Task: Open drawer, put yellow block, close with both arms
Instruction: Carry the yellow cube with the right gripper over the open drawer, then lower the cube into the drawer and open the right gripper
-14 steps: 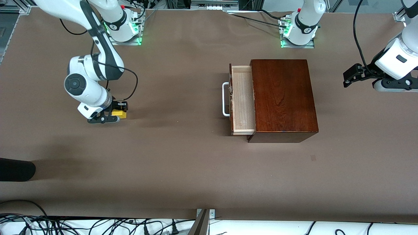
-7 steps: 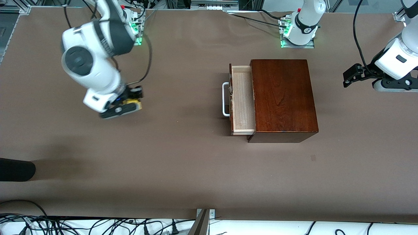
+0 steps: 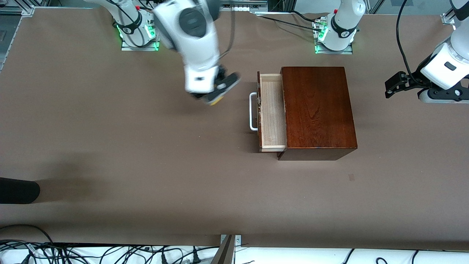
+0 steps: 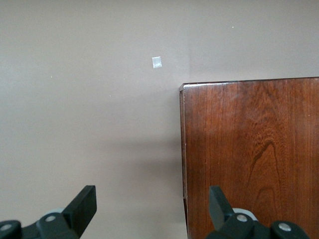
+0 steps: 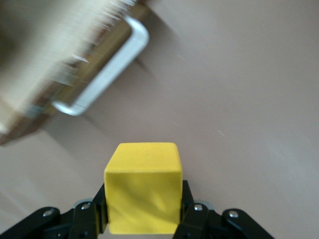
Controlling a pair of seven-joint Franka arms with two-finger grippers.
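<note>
Right gripper (image 3: 218, 92) is seen in the air over bare tabletop (image 3: 146, 154), beside the drawer's white handle (image 3: 253, 111); jaws are clamped on the yellow block (image 5: 143, 187). In the front view only a sliver of yellow is made out under the wrist.

The drawer (image 3: 272, 112) is found pulled partway out of the dark wooden box (image 3: 317, 110); its pale tray is exposed and looks empty.

Left gripper (image 4: 152, 209) is parked in the air beside the box toward the left arm's end of the tabletop, jaws spread wide, nothing held; this arm waits.

Risks judged:
- The exposed tray opening is narrow. If the block is released early, it may strike the drawer front or handle and fall onto the tabletop.
- The arm is blurred, so speed is suspected; overshoot onto the box top is possible.

Hidden or unclear: the tray's inner end lies under the box top. Drawer detail in the right wrist view is smeared.
</note>
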